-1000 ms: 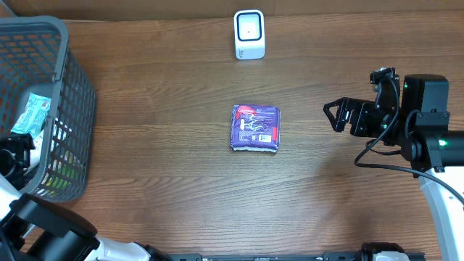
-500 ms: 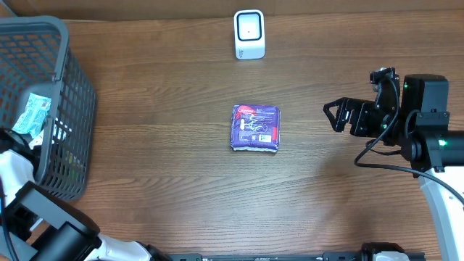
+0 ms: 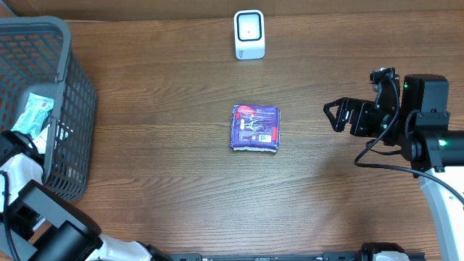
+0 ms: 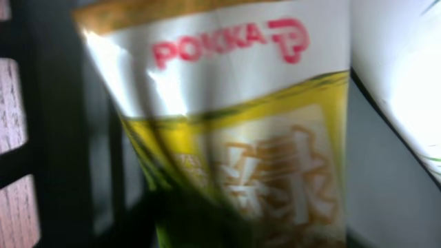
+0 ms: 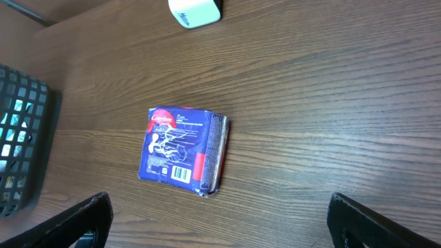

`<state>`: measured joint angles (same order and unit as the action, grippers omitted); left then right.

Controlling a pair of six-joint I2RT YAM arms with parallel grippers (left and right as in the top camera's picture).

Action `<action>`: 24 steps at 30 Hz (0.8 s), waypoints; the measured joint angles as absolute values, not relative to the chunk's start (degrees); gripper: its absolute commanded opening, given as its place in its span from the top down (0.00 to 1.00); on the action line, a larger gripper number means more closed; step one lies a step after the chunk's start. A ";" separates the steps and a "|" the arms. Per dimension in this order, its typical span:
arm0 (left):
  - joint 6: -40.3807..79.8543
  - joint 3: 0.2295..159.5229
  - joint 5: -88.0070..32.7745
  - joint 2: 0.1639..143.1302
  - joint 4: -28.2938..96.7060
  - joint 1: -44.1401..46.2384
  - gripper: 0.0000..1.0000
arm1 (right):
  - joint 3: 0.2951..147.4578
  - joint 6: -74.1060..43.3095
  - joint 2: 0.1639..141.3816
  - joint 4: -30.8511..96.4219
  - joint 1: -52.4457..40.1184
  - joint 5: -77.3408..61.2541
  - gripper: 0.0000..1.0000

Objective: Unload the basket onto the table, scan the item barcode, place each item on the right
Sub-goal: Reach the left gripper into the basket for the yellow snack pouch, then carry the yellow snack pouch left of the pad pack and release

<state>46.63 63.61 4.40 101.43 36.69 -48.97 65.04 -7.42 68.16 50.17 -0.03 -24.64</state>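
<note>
Showing a wooden table (image 3: 159, 181) with a dark mesh basket (image 3: 72, 94) at its left edge, two arms, and several goods for scanning. The left arm (image 3: 40, 217) leans into the basket; its wrist view is filled by a glossy yellow-and-white pouch (image 4: 241, 138) printed POKKA, with no fingers visible, so whether the left gripper is spread or clamped on the pouch cannot be told. The right gripper (image 3: 332, 116) hangs near the table's right edge, jaws spread wide and holding nothing. A flat purple packet (image 3: 255, 128) lies at the table's centre, label up, well apart from both arms. A small white scanner (image 3: 249, 34) stands at the middle of the far edge. A teal wrapper (image 3: 35, 114) also rests in the basket. The packet's barcode (image 5: 180, 173) faces upward at one corner. Judged from their film wrapping, pouch and packet are probably light, soft and slippery, and would crease rather than break. The pouch is best pinched across its flat upper seam. The packet is best taken by its two long sides, leaving the barcode uncovered.
</note>
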 measured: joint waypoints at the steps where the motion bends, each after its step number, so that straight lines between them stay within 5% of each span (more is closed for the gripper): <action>1: 46.57 63.61 4.60 100.90 36.93 -48.99 0.96 | 65.04 -7.46 68.16 50.17 -0.05 -24.67 0.00; 12: 40.40 65.14 2.63 99.39 39.16 -49.19 0.96 | 65.04 -7.44 68.16 50.04 -0.05 -24.64 0.00; 24: 25.02 88.68 -7.53 87.42 57.98 -49.10 0.96 | 65.04 -7.42 68.16 48.86 -0.05 -24.67 0.00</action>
